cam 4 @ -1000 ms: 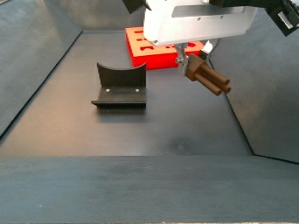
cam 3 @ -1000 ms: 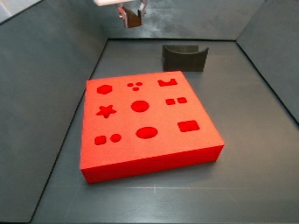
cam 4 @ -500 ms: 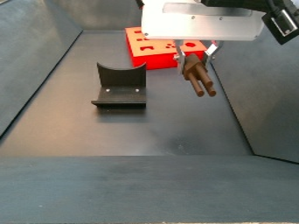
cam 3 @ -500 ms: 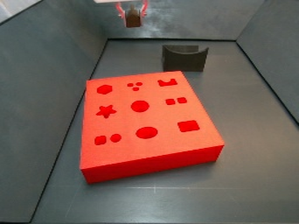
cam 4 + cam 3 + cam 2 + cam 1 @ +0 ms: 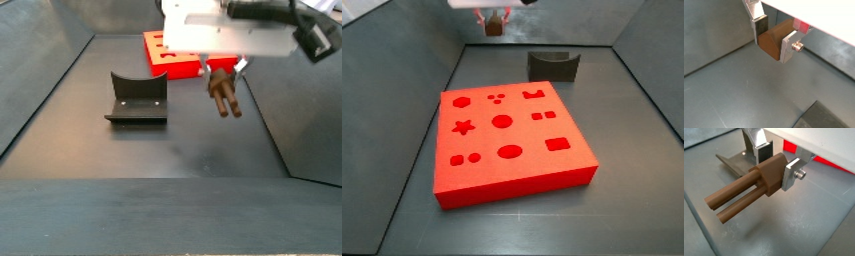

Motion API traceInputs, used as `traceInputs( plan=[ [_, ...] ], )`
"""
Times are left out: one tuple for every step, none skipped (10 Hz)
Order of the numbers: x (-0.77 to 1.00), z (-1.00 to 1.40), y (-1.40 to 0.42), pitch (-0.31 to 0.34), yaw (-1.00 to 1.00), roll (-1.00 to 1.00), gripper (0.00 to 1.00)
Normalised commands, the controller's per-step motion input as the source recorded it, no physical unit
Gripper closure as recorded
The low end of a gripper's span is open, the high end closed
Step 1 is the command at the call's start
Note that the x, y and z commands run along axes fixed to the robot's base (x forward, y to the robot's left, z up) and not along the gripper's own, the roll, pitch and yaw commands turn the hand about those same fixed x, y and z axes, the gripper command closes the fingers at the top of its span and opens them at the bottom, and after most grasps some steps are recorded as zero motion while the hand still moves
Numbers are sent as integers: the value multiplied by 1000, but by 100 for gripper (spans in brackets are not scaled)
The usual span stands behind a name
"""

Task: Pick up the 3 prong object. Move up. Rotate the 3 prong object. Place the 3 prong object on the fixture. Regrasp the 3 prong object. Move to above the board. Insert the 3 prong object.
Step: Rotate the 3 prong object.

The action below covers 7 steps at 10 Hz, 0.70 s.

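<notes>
- The gripper [image 5: 222, 72] hung above the floor, clear of it, in a side view.
- The 3 prong object [image 5: 750, 186] sat between the gripper's fingers [image 5: 792, 174], its prongs sticking out past them in a wrist view.
- In a side view the prongs [image 5: 225, 101] pointed down, off the floor.
- The fixture [image 5: 135, 99] stood on the floor right of the gripper, well apart from it.
- The board [image 5: 508, 141] lay flat on the floor, in front of the fixture [image 5: 553, 64].
- The gripper [image 5: 494, 15] was up behind the board's far edge.
</notes>
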Motion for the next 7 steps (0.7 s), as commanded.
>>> traceInputs(
  plan=[
    [20,-1000,6,-27,27,7,100],
    [27,-1000,9,-25,19,8,100],
    [32,-1000,10,-23,17,9,100],
    [41,-916,12,-16,15,9,100],
    [42,-767,12,-15,14,10,100],
    [39,-579,10,-22,15,11,100],
    [38,-485,9,-23,15,12,100]
  ],
)
